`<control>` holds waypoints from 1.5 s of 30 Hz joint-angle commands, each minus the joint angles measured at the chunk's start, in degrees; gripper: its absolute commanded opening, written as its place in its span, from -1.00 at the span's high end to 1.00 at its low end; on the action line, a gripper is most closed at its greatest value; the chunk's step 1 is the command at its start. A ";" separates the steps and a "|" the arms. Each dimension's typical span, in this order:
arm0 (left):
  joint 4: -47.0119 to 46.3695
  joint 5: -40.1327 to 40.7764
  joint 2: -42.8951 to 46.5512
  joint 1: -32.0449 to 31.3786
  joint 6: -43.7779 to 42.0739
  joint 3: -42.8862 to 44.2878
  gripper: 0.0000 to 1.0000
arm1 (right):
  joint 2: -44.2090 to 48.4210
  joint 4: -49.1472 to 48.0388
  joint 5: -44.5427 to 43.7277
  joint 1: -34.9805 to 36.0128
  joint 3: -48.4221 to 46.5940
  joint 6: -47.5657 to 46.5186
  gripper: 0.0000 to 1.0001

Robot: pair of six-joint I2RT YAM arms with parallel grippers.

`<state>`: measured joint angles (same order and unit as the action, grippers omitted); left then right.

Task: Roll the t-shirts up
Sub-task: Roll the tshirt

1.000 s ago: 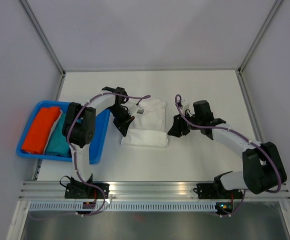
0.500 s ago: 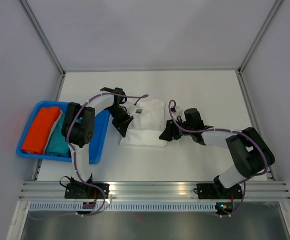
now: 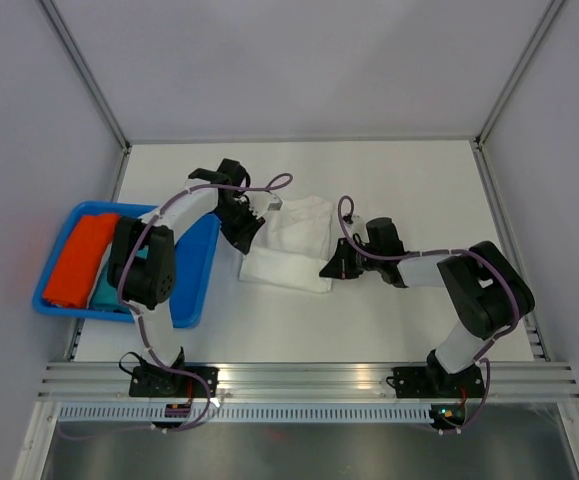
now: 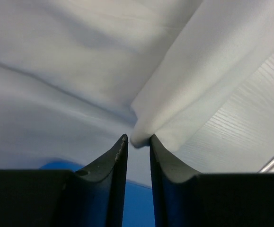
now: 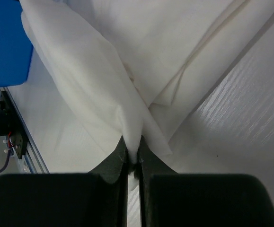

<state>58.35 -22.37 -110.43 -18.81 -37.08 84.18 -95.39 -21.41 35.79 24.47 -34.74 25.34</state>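
Note:
A white t-shirt (image 3: 294, 235) lies partly rolled in the middle of the table. My left gripper (image 3: 244, 228) is at its left edge, next to the tray. In the left wrist view its jaws (image 4: 138, 139) stand slightly apart, with a fold of the white t-shirt (image 4: 80, 71) resting at the tips, touching one finger. My right gripper (image 3: 329, 270) is at the roll's right end. Seen from the right wrist, it (image 5: 134, 146) is shut on a pinched edge of the white t-shirt (image 5: 127, 56). An orange t-shirt (image 3: 79, 255) and a teal t-shirt (image 3: 99, 292) lie folded in the tray.
The blue plastic tray (image 3: 204, 250) sits at the table's left edge, close beside the white shirt, and shows in the right wrist view (image 5: 4, 42). Grey walls enclose the table on three sides. An aluminium rail (image 3: 309, 380) runs along the near edge.
The right gripper moved left to the roll's end and closed on the cloth. The left gripper shifted back a little and its jaws parted. The shirt's roll now lies skewed.

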 commanded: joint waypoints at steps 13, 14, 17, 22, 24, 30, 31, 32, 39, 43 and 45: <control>-25.98 6.55 30.69 -10.62 -24.67 -24.39 -0.29 | -5.77 6.30 0.77 -0.56 -7.98 7.35 0.92; -29.05 6.72 32.54 -11.94 -26.53 -27.29 -0.32 | -5.94 5.77 0.77 -0.82 -7.45 8.31 0.93; -33.02 7.68 37.13 -15.46 -31.03 -36.26 -0.41 | -5.86 3.75 1.30 -1.61 -6.48 9.89 0.95; -36.55 12.96 32.76 -16.26 -30.07 -39.62 -0.50 | -7.26 2.43 3.14 -2.06 -6.57 10.25 0.95; -37.34 16.12 30.73 -16.26 -29.72 -39.27 -0.54 | -7.87 1.99 4.02 -2.06 -6.65 10.34 0.94; -39.01 16.92 26.50 -15.03 -28.75 -39.09 -0.55 | -8.23 2.86 5.69 -2.23 -6.57 8.67 0.91; -38.92 16.92 26.24 -14.94 -28.75 -39.18 -0.55 | -8.14 3.12 5.69 -2.23 -6.39 8.24 0.91; -38.92 16.83 25.71 -14.77 -28.92 -39.36 -0.55 | -8.05 3.30 5.69 -2.32 -6.30 8.14 0.90; -35.50 14.47 21.32 -13.80 -29.98 -37.60 -0.03 | -7.62 6.46 5.43 -3.02 -7.18 6.30 0.45; -33.65 11.48 20.70 -13.71 -29.20 -36.20 0.64 | -4.72 9.19 2.98 -3.38 -8.50 4.81 0.13; -32.34 10.51 20.52 -13.28 -26.83 -34.62 0.95 | -1.75 11.37 2.27 -3.46 -8.94 3.06 -0.07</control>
<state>22.41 -7.92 -88.66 -32.75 -65.36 47.00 -101.03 -15.00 41.58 21.67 -42.30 32.49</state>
